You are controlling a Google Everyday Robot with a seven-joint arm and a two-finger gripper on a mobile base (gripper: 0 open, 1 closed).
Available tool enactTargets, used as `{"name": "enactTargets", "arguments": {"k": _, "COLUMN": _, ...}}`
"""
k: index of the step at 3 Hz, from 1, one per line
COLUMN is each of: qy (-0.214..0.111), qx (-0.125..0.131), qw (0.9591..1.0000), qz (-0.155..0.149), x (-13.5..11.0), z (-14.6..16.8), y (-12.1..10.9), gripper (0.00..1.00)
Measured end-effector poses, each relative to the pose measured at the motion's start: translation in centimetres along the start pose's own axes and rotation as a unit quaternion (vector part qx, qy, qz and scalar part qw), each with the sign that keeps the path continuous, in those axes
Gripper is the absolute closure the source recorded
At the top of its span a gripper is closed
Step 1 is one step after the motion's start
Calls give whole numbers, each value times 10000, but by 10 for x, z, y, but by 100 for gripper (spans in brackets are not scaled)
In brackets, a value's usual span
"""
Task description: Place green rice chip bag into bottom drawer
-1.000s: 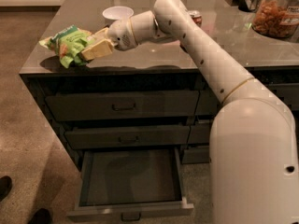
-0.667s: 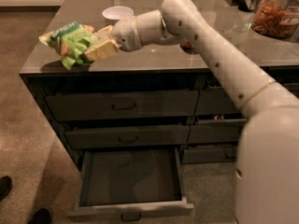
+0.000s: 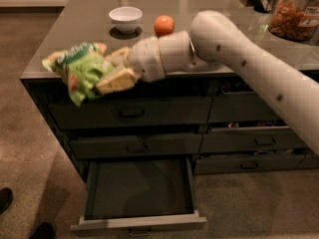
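Note:
My gripper (image 3: 113,72) is shut on the green rice chip bag (image 3: 79,68), a crinkly bright green bag with white lettering. I hold it in the air at the counter's front left edge, a little above counter height. The white arm (image 3: 239,59) reaches in from the right across the counter. The bottom drawer (image 3: 138,189) of the dark grey cabinet is pulled open below, its dark inside bare, and the bag hangs above and left of its opening.
A white bowl (image 3: 125,17) and an orange (image 3: 164,25) sit on the grey counter (image 3: 79,34) behind the arm. A glass jar of snacks (image 3: 294,19) stands at the back right. Two shut wide drawers (image 3: 130,112) lie above the open one. Dark shoes (image 3: 6,199) show at the lower left floor.
The gripper with the bag has moved forward to the counter's front edge. An orange behind the arm has come into view.

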State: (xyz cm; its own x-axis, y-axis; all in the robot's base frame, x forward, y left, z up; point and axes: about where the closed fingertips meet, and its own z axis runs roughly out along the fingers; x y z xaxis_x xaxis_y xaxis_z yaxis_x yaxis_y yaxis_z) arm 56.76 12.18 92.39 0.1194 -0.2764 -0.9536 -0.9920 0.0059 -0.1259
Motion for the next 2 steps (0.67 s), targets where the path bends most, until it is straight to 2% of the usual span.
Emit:
{"name": "enactTargets", "arguments": {"k": 1, "qy": 490, "qx": -219, "qw": 9976, "qz": 435, "x": 63, "z": 17, "y": 42, "gripper": 100}}
{"name": "enactTargets", "arguments": {"k": 2, "qy": 997, "qx": -427, "qw": 9893, "qz": 974, "x": 149, "z": 43, "y": 68, "gripper": 100}}
